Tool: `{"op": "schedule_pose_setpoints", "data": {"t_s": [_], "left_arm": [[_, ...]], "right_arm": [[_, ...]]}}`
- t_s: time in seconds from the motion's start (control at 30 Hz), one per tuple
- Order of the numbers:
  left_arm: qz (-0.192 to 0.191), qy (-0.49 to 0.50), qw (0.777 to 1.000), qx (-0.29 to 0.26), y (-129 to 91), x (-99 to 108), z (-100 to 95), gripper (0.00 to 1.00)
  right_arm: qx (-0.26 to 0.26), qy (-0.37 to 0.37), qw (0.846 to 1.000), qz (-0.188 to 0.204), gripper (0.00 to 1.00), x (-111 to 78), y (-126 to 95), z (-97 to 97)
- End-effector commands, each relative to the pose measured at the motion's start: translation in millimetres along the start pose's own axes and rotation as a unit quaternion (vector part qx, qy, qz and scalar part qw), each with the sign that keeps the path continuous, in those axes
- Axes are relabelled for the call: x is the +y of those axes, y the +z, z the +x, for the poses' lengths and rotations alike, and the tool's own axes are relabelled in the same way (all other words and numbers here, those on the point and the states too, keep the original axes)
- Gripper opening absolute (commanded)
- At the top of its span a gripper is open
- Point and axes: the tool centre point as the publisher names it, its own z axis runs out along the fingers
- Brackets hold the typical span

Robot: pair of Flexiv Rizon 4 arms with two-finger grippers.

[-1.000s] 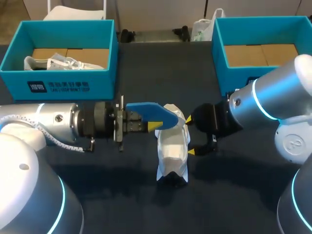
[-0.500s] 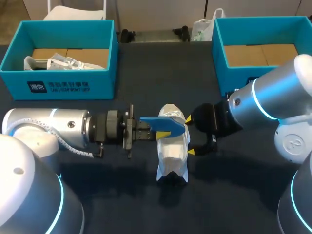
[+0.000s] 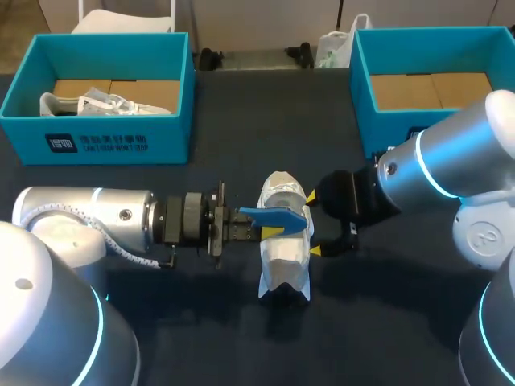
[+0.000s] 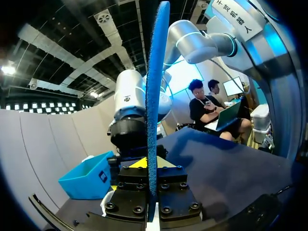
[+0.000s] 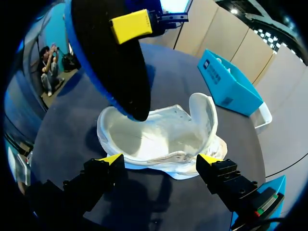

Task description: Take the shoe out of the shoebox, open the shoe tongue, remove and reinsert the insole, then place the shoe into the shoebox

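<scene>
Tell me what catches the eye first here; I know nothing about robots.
A bright blue insole, pinched in the left claw, hangs over a white shoe at the table's middle. The right claw stands open right beside the shoe. A teal left box and right box sit at the far corners.

Dark table, white laced shoe inside the teal box at far left
</scene>
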Motion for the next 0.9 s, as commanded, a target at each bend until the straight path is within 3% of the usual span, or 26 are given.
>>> {"op": "schedule_pose_setpoints", "data": {"t_s": [0.03,0.57,0.9], "left_arm": [[0.003,-0.002,1.000,-0.005,4,8,5.7,0.00],[-0.003,-0.036,0.999,-0.009,15,32,14.5,0.00],[-0.021,-0.017,1.000,-0.011,20,53,10.4,0.00]], "right_arm": [[-0.001,0.000,1.000,0.001,1.00,1.0,1,0.7],[-0.001,0.000,1.000,0.001,1.00,1.0,1,0.7],[-0.001,0.000,1.000,0.001,1.00,1.0,1,0.7]]}}
